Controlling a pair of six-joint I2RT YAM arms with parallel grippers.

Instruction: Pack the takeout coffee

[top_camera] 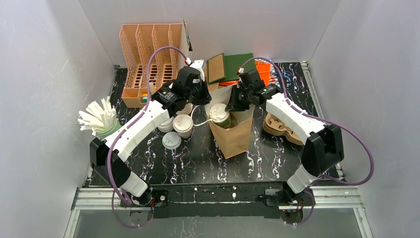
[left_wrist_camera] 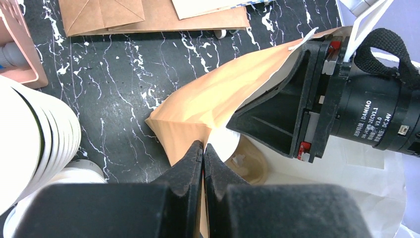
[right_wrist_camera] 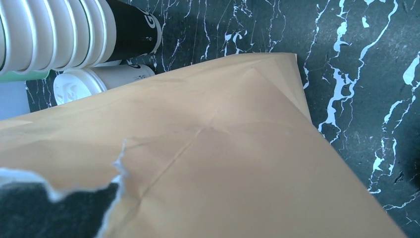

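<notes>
The green cup sits in the open mouth of the brown paper bag, near the middle of the black marbled table. It is a small paper cup with green walls and a round white plastic sip lid, which faces up towards the overhead camera. The left gripper is pinched tight on the bag's left rim, with the paper caught between its 2 fingertips. The right gripper hangs at the bag's far rim, just beside the cup; it stands almost shut. Another lidded cup stands left of the bag.
</notes>
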